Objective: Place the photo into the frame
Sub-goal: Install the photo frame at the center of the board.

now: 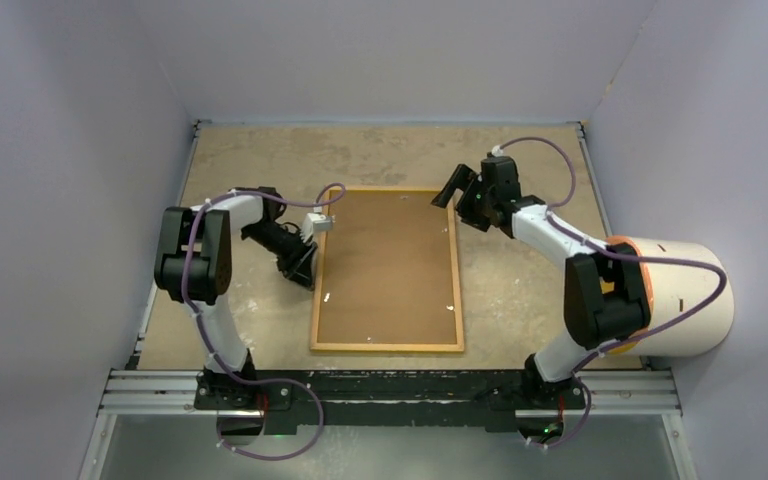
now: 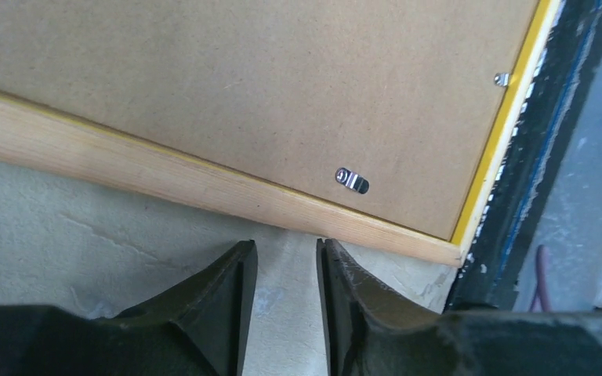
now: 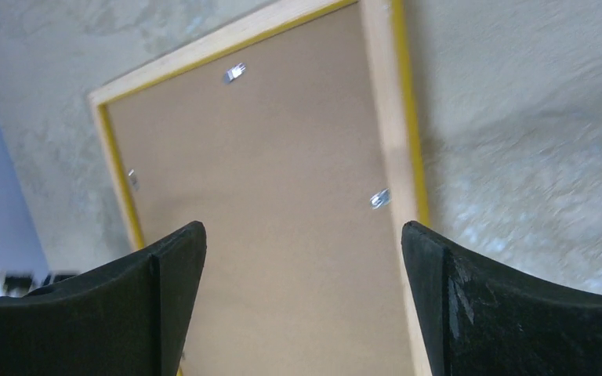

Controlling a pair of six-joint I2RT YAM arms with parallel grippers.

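The frame (image 1: 387, 347) lies face down in the middle of the table, its wood-brown back edge up and a yellow rim showing. The brown backing board (image 1: 388, 265) fills it, with small metal clips (image 2: 352, 180) at its border. The photo is hidden from every view. My left gripper (image 1: 305, 272) sits low at the frame's left edge (image 2: 165, 168), its jaws narrowly open on bare table just short of the wood (image 2: 286, 254). My right gripper (image 1: 457, 200) hovers above the frame's far right corner, wide open and empty (image 3: 302, 235), looking down on the backing board (image 3: 266, 180).
A white cylinder with an orange band (image 1: 680, 295) lies at the right edge beside the right arm. The black mounting rail (image 1: 390, 390) runs along the near side, close to the frame's near edge (image 2: 533, 157). Grey walls close in the sides and back.
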